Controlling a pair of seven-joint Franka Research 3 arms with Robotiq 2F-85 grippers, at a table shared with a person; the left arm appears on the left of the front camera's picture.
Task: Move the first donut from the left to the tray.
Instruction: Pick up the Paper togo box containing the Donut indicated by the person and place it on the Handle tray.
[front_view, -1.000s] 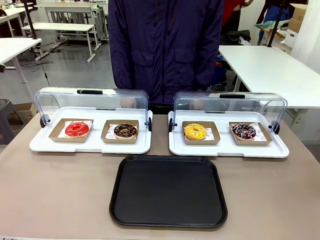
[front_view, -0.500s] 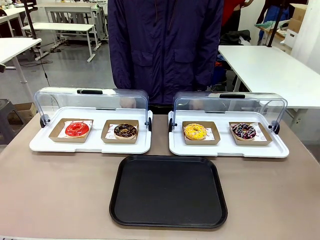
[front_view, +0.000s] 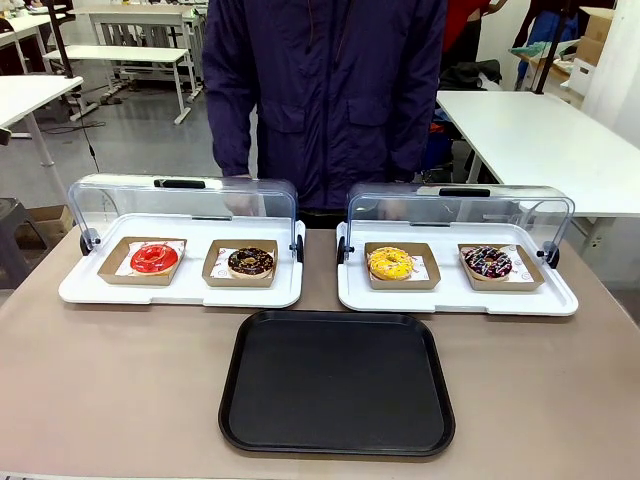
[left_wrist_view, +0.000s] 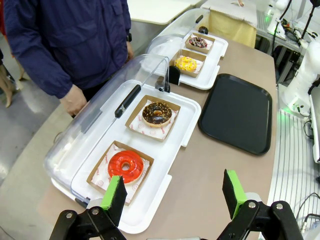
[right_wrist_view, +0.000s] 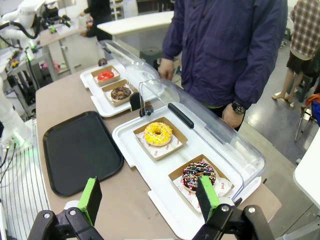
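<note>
The left end effector (left_wrist_view: 174, 189) hangs released. The red donut (front_view: 154, 258) sits in its cardboard holder (front_view: 112, 270) on the left white tray (front_view: 180, 293), apart from the black tray (front_view: 337, 385) on the tabletop (front_view: 120, 390). The right end effector (right_wrist_view: 149, 195) is released too.

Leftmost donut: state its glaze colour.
The donut is glossy red, clearest in the left wrist view.

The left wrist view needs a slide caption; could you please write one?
Left gripper, fingers open, facing the red donut; black tray to the side.
</note>
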